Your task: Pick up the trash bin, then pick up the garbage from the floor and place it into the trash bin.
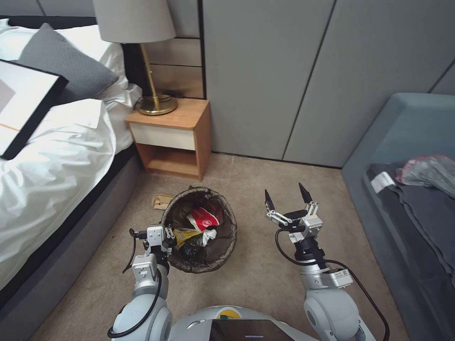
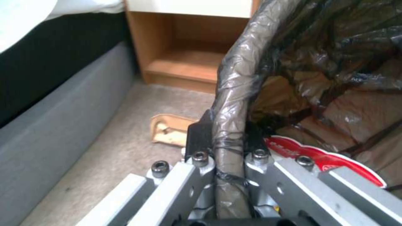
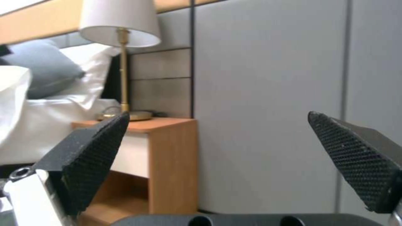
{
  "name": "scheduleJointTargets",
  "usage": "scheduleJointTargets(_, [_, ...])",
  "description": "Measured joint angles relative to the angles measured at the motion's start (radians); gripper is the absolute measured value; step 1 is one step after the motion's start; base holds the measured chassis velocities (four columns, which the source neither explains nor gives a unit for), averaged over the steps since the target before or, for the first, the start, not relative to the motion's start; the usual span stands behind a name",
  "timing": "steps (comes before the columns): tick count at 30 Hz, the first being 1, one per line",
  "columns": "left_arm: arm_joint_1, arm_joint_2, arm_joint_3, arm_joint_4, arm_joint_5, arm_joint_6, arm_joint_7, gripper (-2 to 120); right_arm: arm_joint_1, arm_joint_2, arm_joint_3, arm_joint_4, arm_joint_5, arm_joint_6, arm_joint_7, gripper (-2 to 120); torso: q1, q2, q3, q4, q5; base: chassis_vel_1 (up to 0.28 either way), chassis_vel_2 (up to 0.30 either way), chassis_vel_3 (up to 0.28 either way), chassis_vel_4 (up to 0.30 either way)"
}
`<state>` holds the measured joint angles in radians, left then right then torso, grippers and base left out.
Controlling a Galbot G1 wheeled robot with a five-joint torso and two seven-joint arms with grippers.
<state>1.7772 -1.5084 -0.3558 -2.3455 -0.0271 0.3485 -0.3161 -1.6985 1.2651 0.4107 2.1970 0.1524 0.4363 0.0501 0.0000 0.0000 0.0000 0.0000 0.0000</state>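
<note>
The trash bin (image 1: pixel 231 222), lined with a dark bag over its rim, is in front of me on the left. My left gripper (image 1: pixel 163 239) is shut on its near-left rim; in the left wrist view the fingers (image 2: pixel 197 131) pinch the bagged rim (image 2: pixel 238 81). Inside the bin lie garbage pieces: a crushed red-and-white cup (image 1: pixel 204 219) (image 2: pixel 331 157), a yellow wrapper (image 1: pixel 186 234) and white tissue (image 1: pixel 207 235). A tan flat packet (image 1: pixel 161 201) (image 2: pixel 169 129) lies on the carpet just beyond the bin. My right gripper (image 1: pixel 286 194) (image 3: pixel 218 141) is open in the air to the bin's right, holding nothing.
A wooden nightstand (image 1: pixel 173 137) with a brass lamp (image 1: pixel 154 102) stands beyond the bin. The bed (image 1: pixel 57 156) runs along the left and a blue-grey sofa (image 1: pixel 403 142) along the right. Grey wall panels close the back. Open carpet (image 1: pixel 265 274) lies between bin and sofa.
</note>
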Motion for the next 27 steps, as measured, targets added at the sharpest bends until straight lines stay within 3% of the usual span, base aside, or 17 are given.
scheduleJointTargets(27, [0.006, -0.001, -0.003, -0.010, 0.002, 0.000, 0.002, 0, 0.035, -0.005, 0.011, 0.001, 0.015, -0.014, -0.015, 100, 0.000, 0.000, 0.000, 0.0001, 0.0000, 0.125, 0.121, 0.120, 0.121])
